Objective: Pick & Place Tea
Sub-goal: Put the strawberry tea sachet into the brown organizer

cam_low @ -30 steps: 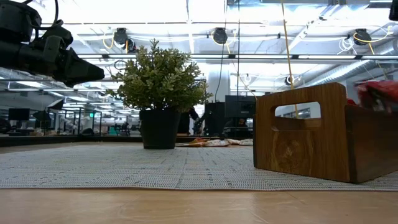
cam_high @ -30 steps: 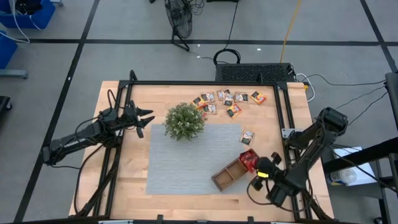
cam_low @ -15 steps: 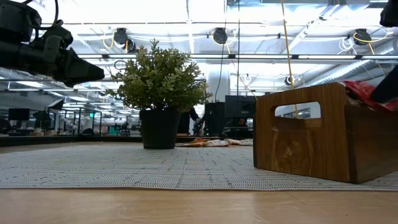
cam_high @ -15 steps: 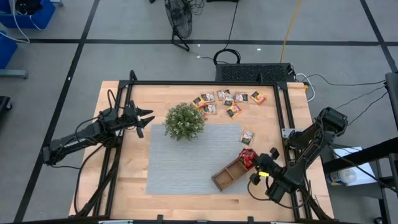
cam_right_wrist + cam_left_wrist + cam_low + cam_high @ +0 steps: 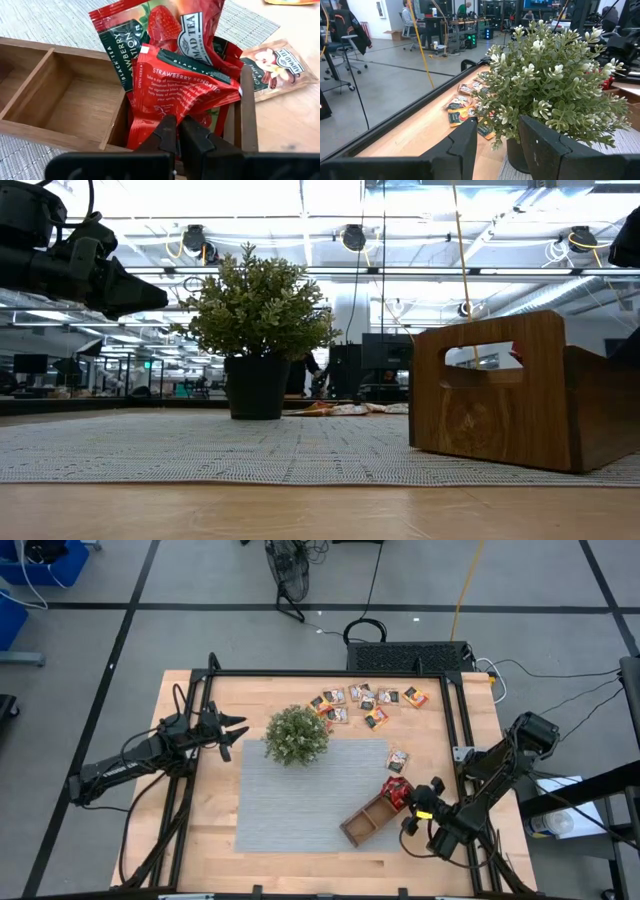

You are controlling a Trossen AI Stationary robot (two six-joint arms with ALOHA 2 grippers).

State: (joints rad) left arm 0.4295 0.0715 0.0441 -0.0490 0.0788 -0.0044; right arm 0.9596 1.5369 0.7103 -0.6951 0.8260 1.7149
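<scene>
A brown wooden tray (image 5: 362,821) lies slanted on the grey mat's near right corner. Its end compartment holds several red tea sachets (image 5: 397,789). My right gripper (image 5: 409,803) stands just over that compartment, shut on a crumpled red sachet (image 5: 180,87). More tea sachets (image 5: 366,700) lie loose on the wood by the far edge, and one pale sachet (image 5: 398,760) lies beside the mat. My left gripper (image 5: 240,730) hangs open and level at the table's left, next to the potted plant (image 5: 296,735). My right gripper pinches the red sachet's near edge (image 5: 168,116) between its two fingers. The fingers slant down from the table's near right side. The sachet stands tilted in the tray's end compartment, leaning on the other red sachets (image 5: 150,30) there.
The plant (image 5: 258,310) stands on the mat's far left corner. The tray's other two compartments (image 5: 75,100) hold nothing. A black frame (image 5: 460,710) runs around the table's edges. The grey mat (image 5: 300,795) lies bare between plant and tray.
My right gripper has sunk, slanting toward the tray's end compartment, still shut on the red sachet. In the low view the sachet stood above the tray's wall and has dropped almost wholly behind it.
</scene>
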